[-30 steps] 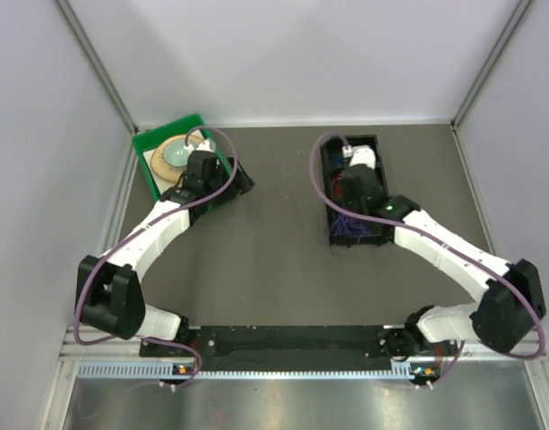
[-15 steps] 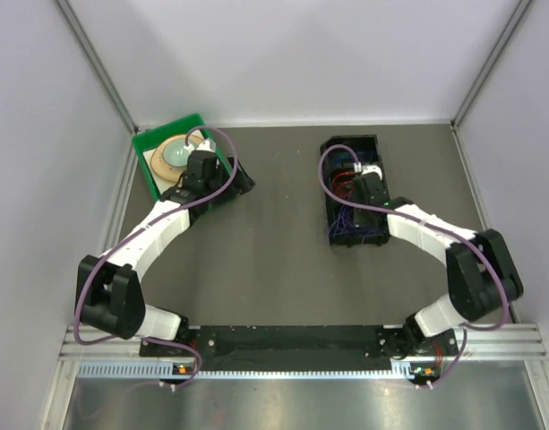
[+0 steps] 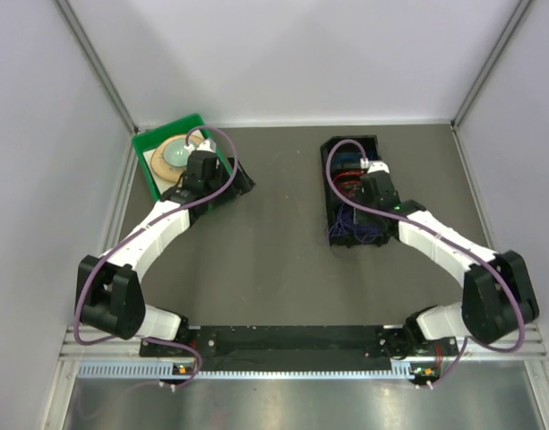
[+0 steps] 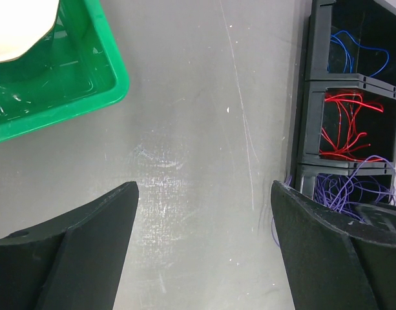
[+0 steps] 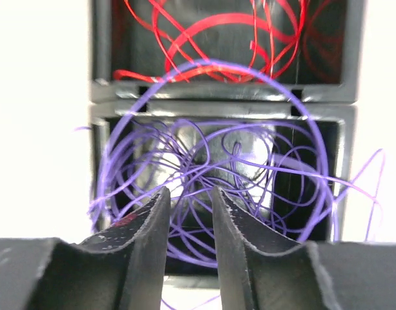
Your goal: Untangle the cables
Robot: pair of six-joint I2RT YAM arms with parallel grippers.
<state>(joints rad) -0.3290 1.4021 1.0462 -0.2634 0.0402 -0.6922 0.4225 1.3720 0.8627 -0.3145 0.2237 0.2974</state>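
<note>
Here, right fingers (image 5: 146, 252) nearly together, perhaps around purple cables (image 5: 204, 155); left fingers (image 4: 75, 252) wide, empty, near tray (image 4: 62, 77).

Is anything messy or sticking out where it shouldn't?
Yes. The thin purple cables spill out of the end compartment of the black divided tray onto the grey table; the red cables and blue cables stay inside theirs.

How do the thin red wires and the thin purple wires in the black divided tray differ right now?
The thin red wires sit in the middle compartment; the thin purple wires fill the near-end one. Red lies within its walls; purple loops spill outside the black divided tray. Both are loose tangles.
</note>
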